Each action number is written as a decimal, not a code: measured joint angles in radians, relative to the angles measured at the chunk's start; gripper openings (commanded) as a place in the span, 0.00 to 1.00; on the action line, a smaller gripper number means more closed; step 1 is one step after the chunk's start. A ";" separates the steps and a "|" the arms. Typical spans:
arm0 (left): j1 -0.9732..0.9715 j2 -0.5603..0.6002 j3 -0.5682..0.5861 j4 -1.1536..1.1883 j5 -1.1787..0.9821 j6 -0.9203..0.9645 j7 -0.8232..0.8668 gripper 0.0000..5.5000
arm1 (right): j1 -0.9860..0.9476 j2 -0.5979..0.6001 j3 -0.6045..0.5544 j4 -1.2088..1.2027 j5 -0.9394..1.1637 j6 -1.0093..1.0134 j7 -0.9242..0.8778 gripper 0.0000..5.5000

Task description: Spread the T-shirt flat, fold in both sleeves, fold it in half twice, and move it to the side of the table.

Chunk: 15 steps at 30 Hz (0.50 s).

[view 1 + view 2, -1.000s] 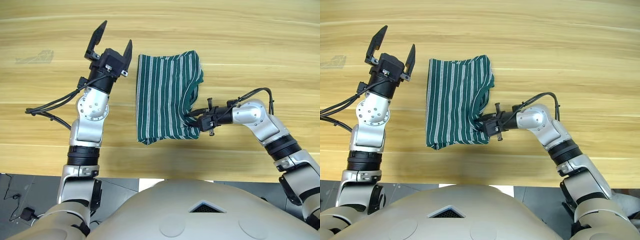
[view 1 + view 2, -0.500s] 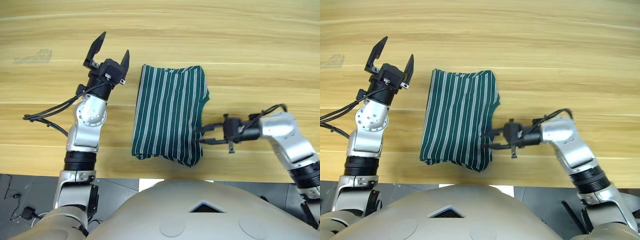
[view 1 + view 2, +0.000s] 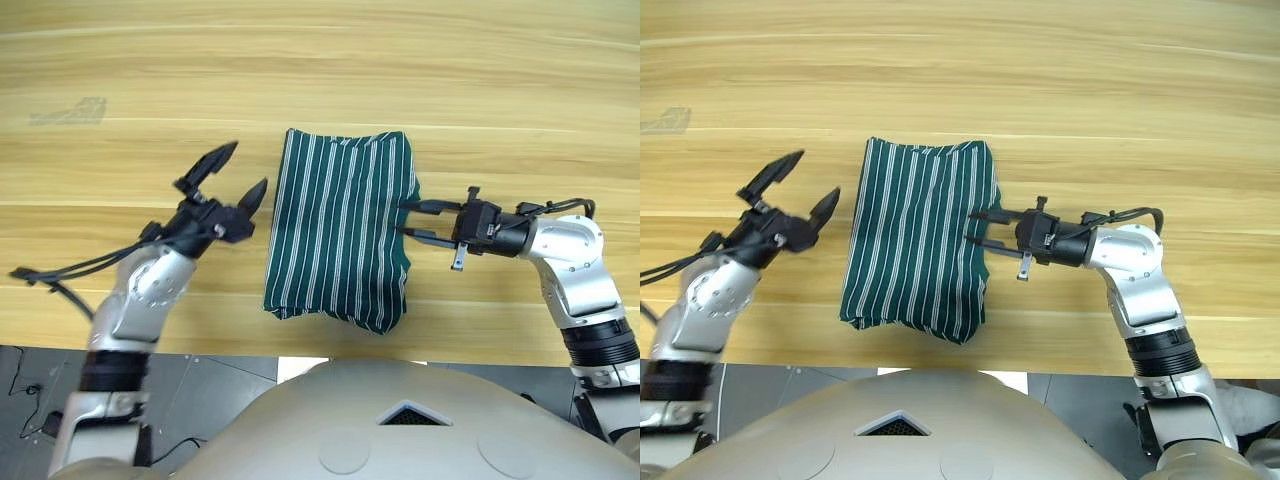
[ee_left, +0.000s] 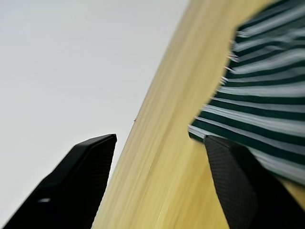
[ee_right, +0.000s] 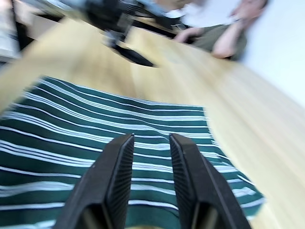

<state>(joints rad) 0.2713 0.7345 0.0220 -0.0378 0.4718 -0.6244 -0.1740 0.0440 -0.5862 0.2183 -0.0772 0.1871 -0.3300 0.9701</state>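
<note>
The folded green-striped T-shirt (image 3: 340, 240) lies flat on the wooden table (image 3: 500, 80), its near corner close to the table's front edge. The right gripper (image 3: 403, 218) sits at the T-shirt's right edge, fingers a narrow gap apart with nothing between them; whether the tips touch the cloth cannot be confirmed. The left gripper (image 3: 247, 165) is just beside the T-shirt's left edge, fingers spread wide and empty.

Bright, even light from overhead washes the wooden table (image 3: 480, 60), a faint sheen along its grain; only soft, short shadows hug the edges of the T-shirt (image 3: 340, 230).
</note>
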 measured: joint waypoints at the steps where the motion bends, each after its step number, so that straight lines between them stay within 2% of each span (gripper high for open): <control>1: 0.047 0.046 0.048 -0.006 0.034 -0.046 0.020 0.69 | 0.026 -0.005 -0.010 0.019 -0.042 -0.087 -0.012 0.35; 4: 0.170 0.105 0.120 -0.030 0.151 -0.127 0.072 0.77 | 0.068 -0.039 -0.019 0.059 -0.122 -0.248 -0.026 0.42; 9: 0.279 0.172 0.145 -0.057 0.433 -0.230 0.196 0.77 | 0.073 -0.113 -0.017 0.148 -0.274 -0.477 -0.058 0.42; 15: 0.257 0.189 0.037 -0.052 0.549 -0.295 0.270 0.77 | 0.073 -0.166 0.051 0.233 -0.426 -0.647 -0.086 0.42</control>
<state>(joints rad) 0.5287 0.9234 0.0593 -0.0903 1.0211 -0.9196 0.0961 0.1173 -0.7519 0.2698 0.1554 -0.2390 -0.9772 0.8841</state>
